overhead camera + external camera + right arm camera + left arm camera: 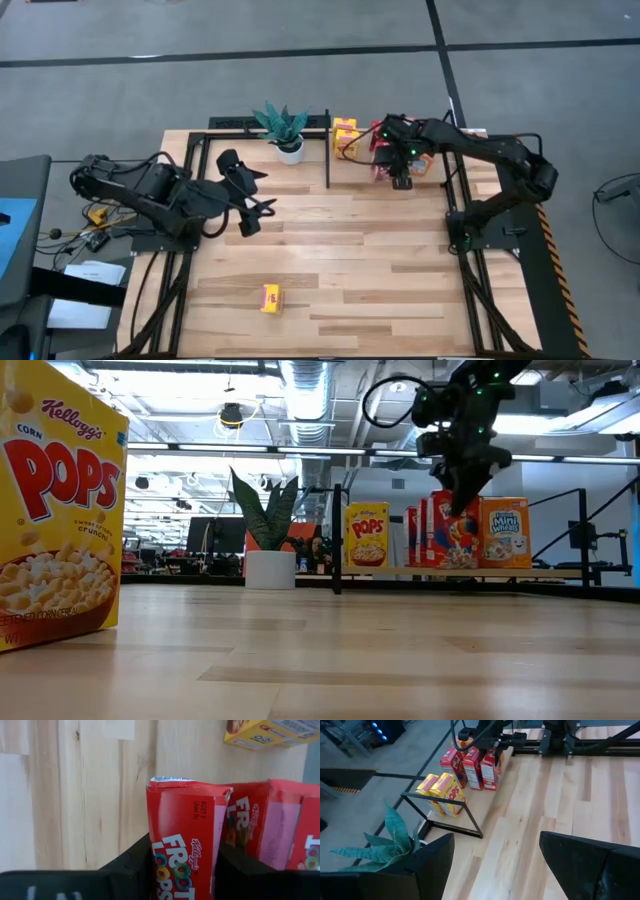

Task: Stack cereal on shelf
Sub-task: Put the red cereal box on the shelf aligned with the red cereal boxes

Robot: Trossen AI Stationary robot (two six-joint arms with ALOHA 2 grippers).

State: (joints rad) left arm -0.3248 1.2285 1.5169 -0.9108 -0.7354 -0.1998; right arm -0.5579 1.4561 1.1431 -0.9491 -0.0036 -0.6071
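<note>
On the wood table, the shelf (455, 160) at the far edge already holds yellow, red and orange boxes, while one yellow box (271, 298) lies alone near the front, still to be stacked. The right gripper (401, 181) reaches down over the shelf, clamped on a red box (185, 850) beside the other red ones; the left gripper (250, 205) waits wide and empty near the plant (285, 127).

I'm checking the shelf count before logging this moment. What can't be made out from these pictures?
- Box count on the shelf: in the high view the right gripper covers the red cereal boxes.
- Froot Loops box: right wrist view, lower part cut off by the edge, so whether it rests on the shelf is unclear.
- Corn Pops box: low view, cropped by the left edge.
</note>
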